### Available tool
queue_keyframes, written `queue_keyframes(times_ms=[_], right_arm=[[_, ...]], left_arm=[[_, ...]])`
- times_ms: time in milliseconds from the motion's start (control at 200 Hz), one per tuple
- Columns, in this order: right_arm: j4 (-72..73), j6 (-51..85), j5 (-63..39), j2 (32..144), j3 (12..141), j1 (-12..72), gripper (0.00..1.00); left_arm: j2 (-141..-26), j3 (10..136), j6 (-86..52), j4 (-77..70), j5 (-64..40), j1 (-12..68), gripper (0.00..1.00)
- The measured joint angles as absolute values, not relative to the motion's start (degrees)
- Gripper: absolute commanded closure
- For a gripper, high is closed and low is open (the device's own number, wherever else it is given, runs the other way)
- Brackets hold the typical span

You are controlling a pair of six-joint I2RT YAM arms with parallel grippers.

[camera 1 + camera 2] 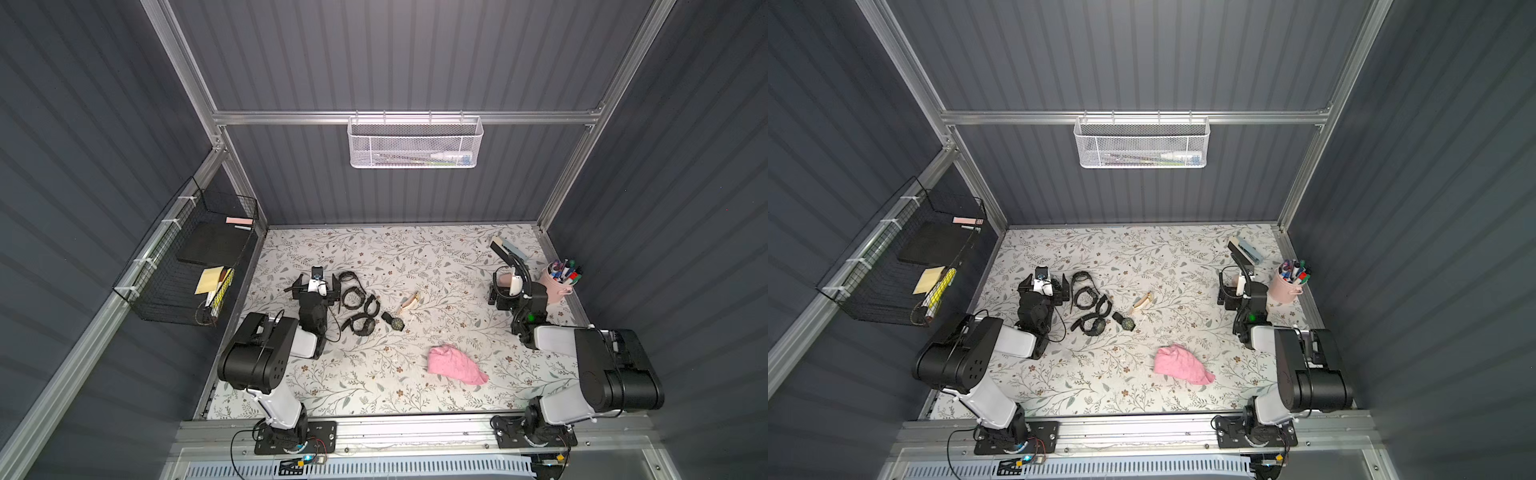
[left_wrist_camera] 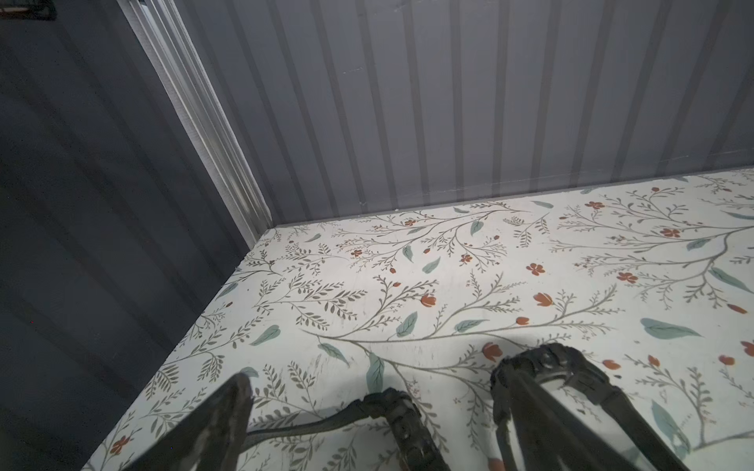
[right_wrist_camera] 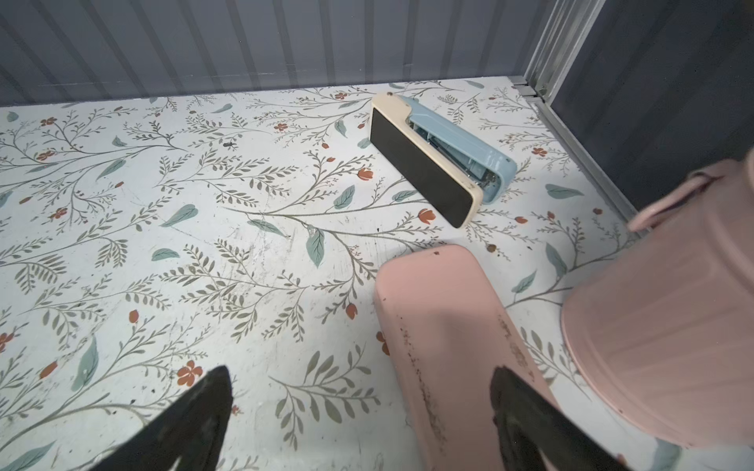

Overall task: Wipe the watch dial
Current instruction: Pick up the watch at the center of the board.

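A tangle of black watches [image 1: 357, 299] lies left of the middle of the table [image 1: 457, 257], four or so, with straps curled into loops and touching or overlapping one another. Up close in the left wrist view, one black strap [image 2: 551, 367] is thick and ridged and curves up in an arch. Just right of the tangle, at its near end, a smaller watch [image 1: 398, 323] lies flat with its round dark dial facing up; its markings are too small to read. A pink cloth [image 1: 456, 365] lies crumpled nearer and to the right of that watch, well apart from it, with one corner trailing off to the right.
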State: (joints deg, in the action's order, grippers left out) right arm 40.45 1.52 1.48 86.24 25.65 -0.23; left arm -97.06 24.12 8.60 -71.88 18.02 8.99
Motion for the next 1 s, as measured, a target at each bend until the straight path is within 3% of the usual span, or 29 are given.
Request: queue_keyframes(times_ms=[885, 1001], right_arm=[[40.42, 1.52, 1.5, 86.24, 25.65, -0.23, 0.01], [39.92, 2.85, 5.23, 85.67, 25.93, -0.21, 0.01]], left_arm=[[-97.06, 24.12, 8.6, -71.53, 17.43, 8.8, 0.0], [-96.95, 24.27, 8.21, -70.96, 18.63, 8.8, 0.0]])
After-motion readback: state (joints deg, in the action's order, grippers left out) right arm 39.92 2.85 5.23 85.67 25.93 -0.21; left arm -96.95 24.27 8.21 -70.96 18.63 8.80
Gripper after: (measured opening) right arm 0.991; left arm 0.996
